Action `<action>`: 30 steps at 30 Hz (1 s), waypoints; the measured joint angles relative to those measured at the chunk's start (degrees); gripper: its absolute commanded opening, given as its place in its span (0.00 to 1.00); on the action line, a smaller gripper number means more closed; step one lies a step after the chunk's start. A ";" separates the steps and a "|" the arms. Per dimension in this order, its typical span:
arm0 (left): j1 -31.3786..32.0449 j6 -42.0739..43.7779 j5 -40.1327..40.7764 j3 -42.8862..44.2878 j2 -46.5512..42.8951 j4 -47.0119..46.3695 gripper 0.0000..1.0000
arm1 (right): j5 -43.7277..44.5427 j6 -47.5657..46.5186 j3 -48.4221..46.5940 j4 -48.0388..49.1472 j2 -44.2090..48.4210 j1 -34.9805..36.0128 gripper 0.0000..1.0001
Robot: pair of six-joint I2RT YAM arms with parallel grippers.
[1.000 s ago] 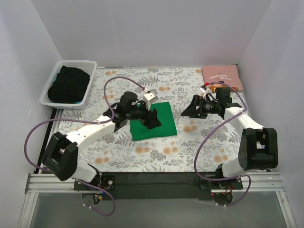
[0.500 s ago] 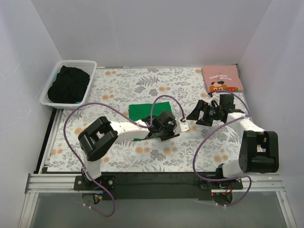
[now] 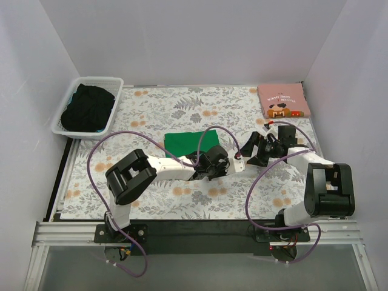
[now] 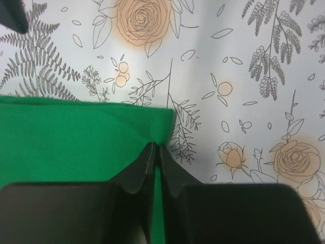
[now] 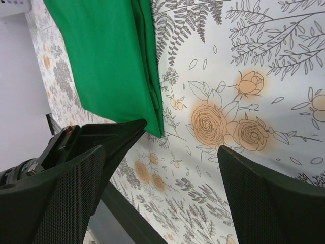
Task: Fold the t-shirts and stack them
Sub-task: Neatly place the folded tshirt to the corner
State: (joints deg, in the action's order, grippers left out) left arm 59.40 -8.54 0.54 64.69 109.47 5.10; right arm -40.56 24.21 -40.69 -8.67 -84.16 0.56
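Note:
The green t-shirt lies folded mid-table, its near part hidden under my left arm. My left gripper sits at the shirt's near right corner. In the left wrist view its jaws are pinched shut on the green t-shirt at that corner. My right gripper hangs open just right of the shirt, facing it. In the right wrist view the green t-shirt fills the upper left, and only patterned cloth shows between my right gripper's wide fingers. The pink printed t-shirt lies folded at the far right corner.
A white slatted basket at the far left holds dark clothing. The floral table cloth covers the table. White walls close in the left, far and right sides. The arms' cables loop over the near half.
My left gripper has gone from open to shut on the green shirt's corner after swinging across to its right side. The right gripper has drifted a little nearer.

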 measured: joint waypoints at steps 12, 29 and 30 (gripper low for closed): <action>-0.52 -5.53 -3.17 -0.04 -1.40 -0.20 0.00 | -3.43 8.50 6.91 13.99 -4.00 2.97 0.98; -4.20 -11.72 -5.86 1.46 -2.80 -1.38 0.00 | -3.08 15.89 0.46 21.51 -14.23 10.08 0.75; -4.28 -11.91 -5.90 1.46 -2.89 -1.51 0.00 | -2.95 16.39 -0.04 22.27 -14.88 10.16 0.74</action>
State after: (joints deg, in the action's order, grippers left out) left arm 55.11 -20.45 -5.37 66.15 106.59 3.60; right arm -43.51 40.60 -40.73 13.61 -99.04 10.72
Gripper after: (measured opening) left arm 0.021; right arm 0.757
